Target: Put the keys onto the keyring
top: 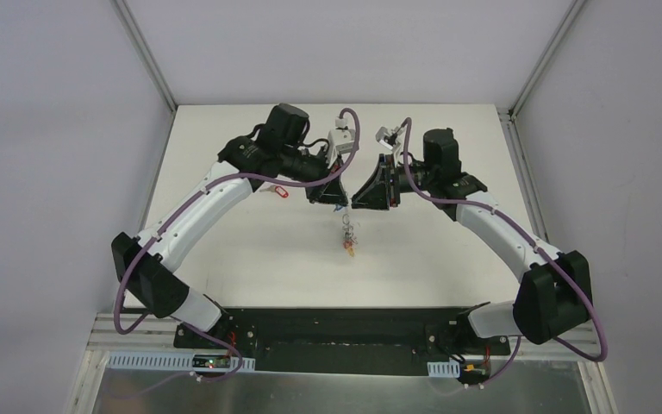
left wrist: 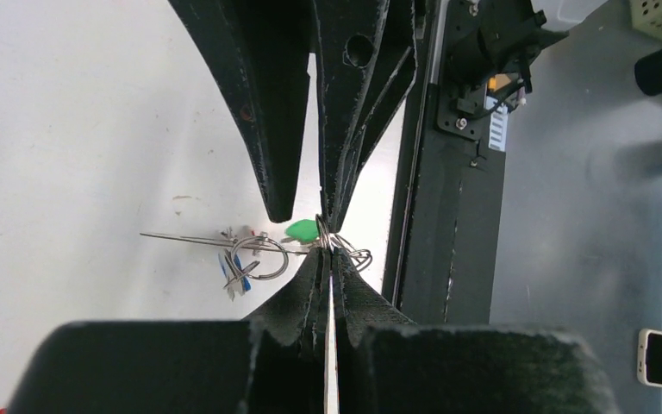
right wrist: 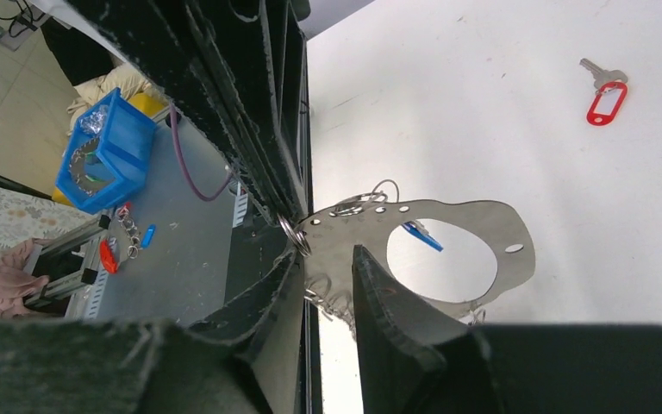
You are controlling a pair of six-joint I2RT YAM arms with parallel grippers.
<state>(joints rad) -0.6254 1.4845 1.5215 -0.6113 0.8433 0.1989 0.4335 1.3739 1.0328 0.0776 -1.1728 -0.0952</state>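
Left claw [left wrist: 327, 255] pinches keyring [right wrist: 504, 259], right claw [right wrist: 327, 259] parted opposite; red-tagged key [right wrist: 605, 97] lies apart.

No text, labels, brands or numbers legible in any view; red key tag [right wrist: 607, 103] shows none

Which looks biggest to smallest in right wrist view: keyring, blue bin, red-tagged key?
1. keyring
2. blue bin, though it sits farther from the camera, so its true size is unsure
3. red-tagged key
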